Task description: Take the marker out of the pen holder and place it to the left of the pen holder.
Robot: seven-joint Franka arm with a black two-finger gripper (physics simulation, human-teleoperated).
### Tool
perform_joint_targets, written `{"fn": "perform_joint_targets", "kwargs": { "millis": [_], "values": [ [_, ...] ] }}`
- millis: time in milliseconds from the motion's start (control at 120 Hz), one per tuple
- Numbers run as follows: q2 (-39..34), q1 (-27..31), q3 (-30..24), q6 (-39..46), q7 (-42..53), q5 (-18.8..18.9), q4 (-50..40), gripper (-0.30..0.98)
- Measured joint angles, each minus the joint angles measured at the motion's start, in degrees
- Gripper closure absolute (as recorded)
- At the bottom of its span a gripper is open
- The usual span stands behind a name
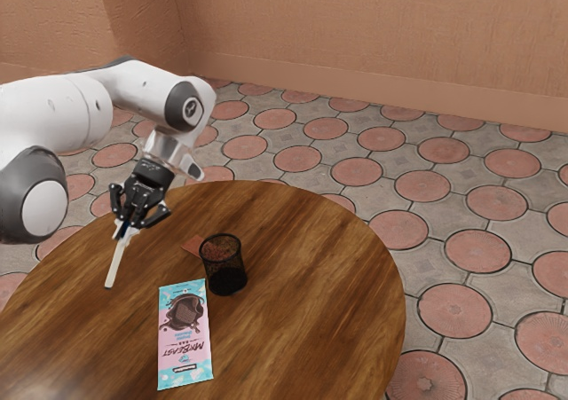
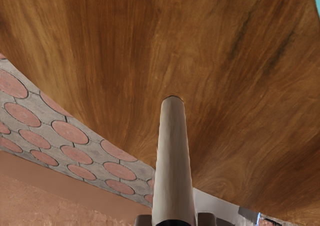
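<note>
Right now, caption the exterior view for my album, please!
Black fingers grip a long cream marker outside the black mesh pen holder.

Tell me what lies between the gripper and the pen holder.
In the exterior view, bare tabletop, then a small reddish piece beside the pen holder.

A lane of wood opens between my hand (image 1: 128,223) and the black mesh pen holder (image 1: 224,271), the upright obstacle on the round table (image 1: 311,267). A flat reddish card (image 1: 191,246) and a chocolate bar (image 1: 185,336) lie low near it; toward the exterior view's right, wood offers passage.
</note>
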Motion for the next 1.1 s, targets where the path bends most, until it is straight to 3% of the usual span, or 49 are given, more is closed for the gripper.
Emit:
{"fn": "perform_joint_targets", "kwargs": {
  "millis": [183,333,500,550,692,767,833,917,992,1100],
  "values": [
    [9.2,0.4,3.8,-4.4,-0.3,0.3,8.5,0.76],
    [13.9,2.4,4.6,-6.6,-0.4,0.8,10.0,0.77],
    [15.0,3.0,4.2,-5.4,0.0,-0.5,10.4,0.40],
    [14.3,3.0,4.6,-4.1,0.4,-2.9,11.3,0.31],
    [-1.8,2.9,-1.6,2.1,0.9,-9.7,11.6,0.16],
    [-9.8,2.6,-5.6,6.3,0.7,-10.3,8.6,0.11],
    [-18.2,2.3,-7.6,11.1,0.6,-9.6,0.8,0.08],
    [-28.2,-4.2,-3.1,17.2,0.4,-9.2,-9.6,0.06],
    [-32.0,-10.3,2.7,21.2,0.6,-9.4,-12.9,0.04],
    [-33.5,-10.6,2.9,24.6,1.1,-9.9,-12.9,0.02]
  ]
}}
